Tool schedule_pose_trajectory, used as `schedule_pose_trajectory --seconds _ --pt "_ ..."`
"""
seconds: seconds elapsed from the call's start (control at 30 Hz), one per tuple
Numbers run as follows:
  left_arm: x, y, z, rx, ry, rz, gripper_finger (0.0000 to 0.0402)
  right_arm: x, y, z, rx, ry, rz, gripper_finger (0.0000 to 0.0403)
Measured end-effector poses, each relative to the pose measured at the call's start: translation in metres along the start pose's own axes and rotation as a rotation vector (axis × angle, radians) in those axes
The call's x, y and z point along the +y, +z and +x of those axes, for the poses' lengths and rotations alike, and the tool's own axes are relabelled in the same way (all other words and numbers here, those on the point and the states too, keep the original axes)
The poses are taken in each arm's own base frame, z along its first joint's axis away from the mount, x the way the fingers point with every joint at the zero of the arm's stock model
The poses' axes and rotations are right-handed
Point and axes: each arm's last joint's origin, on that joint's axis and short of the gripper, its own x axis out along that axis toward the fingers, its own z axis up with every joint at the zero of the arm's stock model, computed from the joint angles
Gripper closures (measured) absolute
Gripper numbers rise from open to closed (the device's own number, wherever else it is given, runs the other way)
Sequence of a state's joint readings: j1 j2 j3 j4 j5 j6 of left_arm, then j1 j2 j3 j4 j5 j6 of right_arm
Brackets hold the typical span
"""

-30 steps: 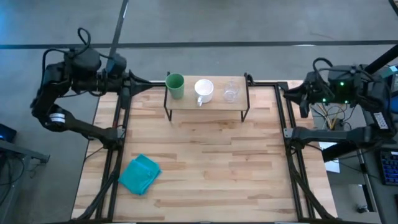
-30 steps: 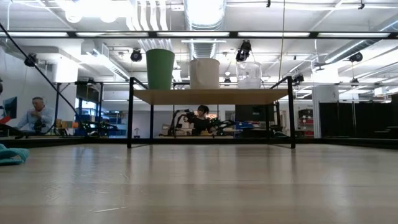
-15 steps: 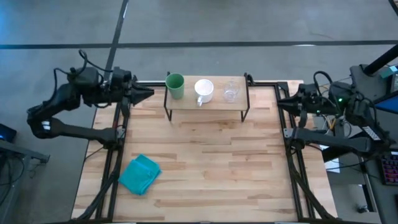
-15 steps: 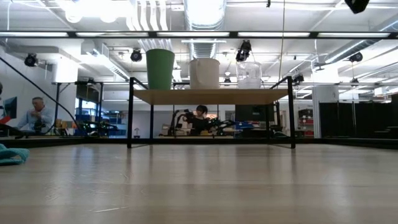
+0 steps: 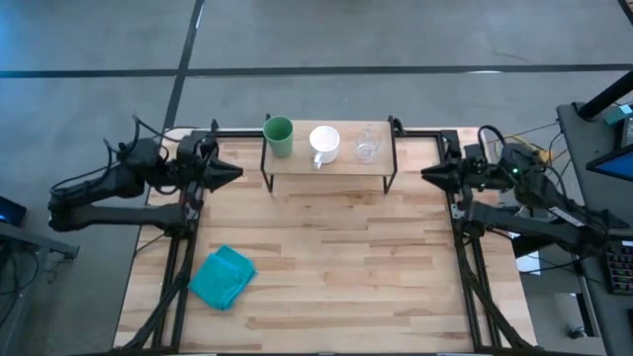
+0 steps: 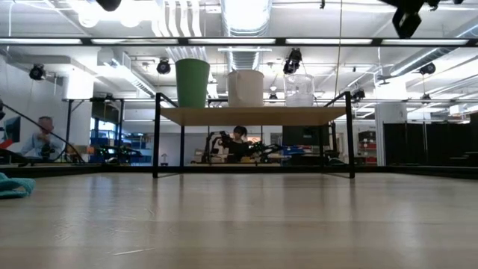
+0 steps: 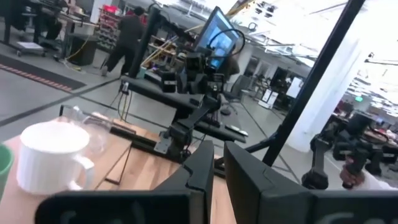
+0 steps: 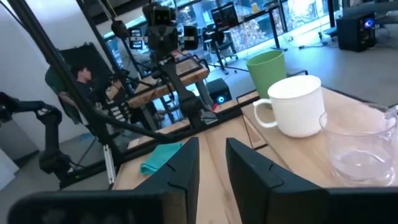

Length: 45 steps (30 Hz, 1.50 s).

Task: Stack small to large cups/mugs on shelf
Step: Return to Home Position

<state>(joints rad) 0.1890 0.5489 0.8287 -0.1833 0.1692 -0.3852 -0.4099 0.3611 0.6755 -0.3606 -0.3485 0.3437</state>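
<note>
Three vessels stand in a row on the low wooden shelf (image 5: 341, 161) at the table's far edge: a green cup (image 5: 279, 134) on the left, a white handled mug (image 5: 323, 143) in the middle and a clear glass (image 5: 367, 145) on the right. The low view shows the green cup (image 6: 192, 82), mug (image 6: 246, 87) and glass (image 6: 299, 90) upright on the shelf board (image 6: 254, 115). My left gripper (image 5: 235, 172) hovers left of the shelf, shut and pointing right. My right gripper (image 5: 425, 175) hovers right of it, slightly open and pointing left. Neither touches anything.
A teal folded cloth (image 5: 222, 276) lies near the table's front left corner. Black frame rails (image 5: 184, 247) run along the table's left and right sides. The wooden tabletop (image 5: 326, 257) stretches in front of the shelf. People sit in the room behind (image 6: 45, 138).
Both arms have unfolded from their raised poses at the far corners. The left gripper has come toward the near edge and down; the right gripper has come toward the near edge and left. The cups and shelf have stayed put.
</note>
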Motion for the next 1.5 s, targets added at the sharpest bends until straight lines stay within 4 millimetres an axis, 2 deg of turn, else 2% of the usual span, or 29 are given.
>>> schedule_pose_trajectory --seconds 0.13,0.47,0.77,1.17,1.5 --pt "0.007 -0.02 -0.006 -0.002 0.0 -0.001 0.0378 -0.006 -0.01 0.007 -0.004 0.002 -0.003 0.0324" --pt "0.016 -0.057 -0.039 -0.131 -0.05 0.021 0.0378 -0.018 -0.03 0.017 0.026 -0.009 0.002 0.033" --pt "0.028 -0.092 -0.052 -0.173 -0.065 0.001 0.0378 -0.026 -0.046 0.024 0.027 -0.009 -0.011 0.0321" --pt "0.047 -0.133 -0.04 -0.112 -0.029 -0.061 0.0378 -0.035 -0.063 0.031 0.01 -0.008 0.002 0.0327" --pt "0.064 -0.174 -0.031 -0.044 -0.037 -0.165 0.0378 -0.049 -0.093 0.039 -0.031 0.007 0.062 0.0325"
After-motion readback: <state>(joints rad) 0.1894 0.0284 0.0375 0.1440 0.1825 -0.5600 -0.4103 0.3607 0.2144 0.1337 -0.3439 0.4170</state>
